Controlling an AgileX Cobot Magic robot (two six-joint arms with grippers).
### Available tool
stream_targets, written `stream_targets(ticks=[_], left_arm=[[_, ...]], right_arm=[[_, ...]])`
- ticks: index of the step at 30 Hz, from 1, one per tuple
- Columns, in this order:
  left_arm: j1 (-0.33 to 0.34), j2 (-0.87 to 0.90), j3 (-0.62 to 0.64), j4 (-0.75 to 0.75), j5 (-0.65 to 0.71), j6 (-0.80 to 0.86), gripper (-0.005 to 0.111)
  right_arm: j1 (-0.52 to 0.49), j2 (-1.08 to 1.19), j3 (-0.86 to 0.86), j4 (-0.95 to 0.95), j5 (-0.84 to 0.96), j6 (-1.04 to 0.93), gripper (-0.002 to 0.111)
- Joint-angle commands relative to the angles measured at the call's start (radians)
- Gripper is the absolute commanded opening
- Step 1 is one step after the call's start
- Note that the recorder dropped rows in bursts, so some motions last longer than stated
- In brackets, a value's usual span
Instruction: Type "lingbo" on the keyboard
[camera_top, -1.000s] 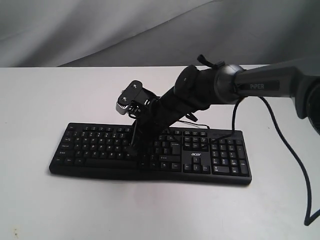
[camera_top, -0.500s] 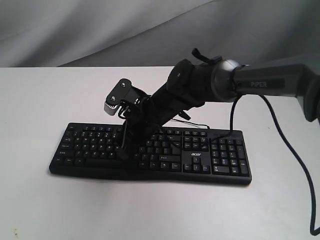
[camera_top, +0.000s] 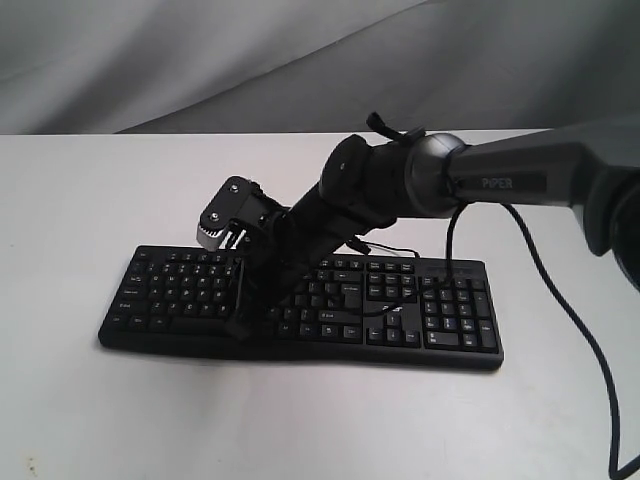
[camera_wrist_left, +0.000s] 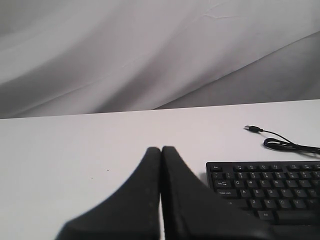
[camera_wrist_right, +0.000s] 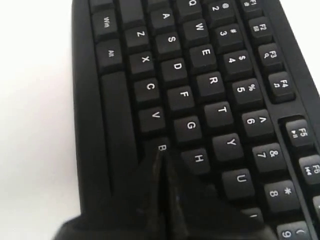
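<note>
Black keyboard (camera_top: 420, 310) lies mid-table; your right gripper (camera_wrist_right: 160, 156) is pinched closed, empty, tip at the B key (camera_wrist_right: 161, 146). Left gripper (camera_wrist_left: 161, 149) closed too, empty. Risk: slight drift clips G or H.

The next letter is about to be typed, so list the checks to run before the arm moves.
1. Right gripper jaws shut to a single tip: ok.
2. Tip on the B key: ok.
3. B actually pressed down: cannot tell.
4. Keyboard flat on the table: ok.
5. Left gripper shut, off the keyboard: ok.
6. USB cable clear of the keys: ok.
</note>
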Motion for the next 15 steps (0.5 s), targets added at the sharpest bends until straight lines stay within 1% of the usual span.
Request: stream_targets(ticks=[1, 7, 10, 13, 15], left_arm=[[-0.005, -0.005, 0.005, 0.000, -0.006, -0.002, 0.001], [-0.005, -0.005, 0.005, 0.000, -0.006, -0.002, 0.001], [-0.005, -0.005, 0.005, 0.000, -0.006, -0.002, 0.001], [-0.005, -0.005, 0.005, 0.000, -0.006, -0.002, 0.001], [-0.005, -0.005, 0.005, 0.000, -0.006, -0.002, 0.001]], right_arm=[[0.004, 0.001, -0.005, 0.003, -0.006, -0.003, 0.000], [0.004, 0.032, -0.005, 0.006, -0.017, -0.003, 0.000], [0.004, 0.007, -0.005, 0.000, -0.023, -0.001, 0.000], [0.008, -0.028, -0.005, 0.014, -0.071, -0.004, 0.000], [0.009, -0.014, -0.034, 0.012, -0.059, -0.004, 0.000]])
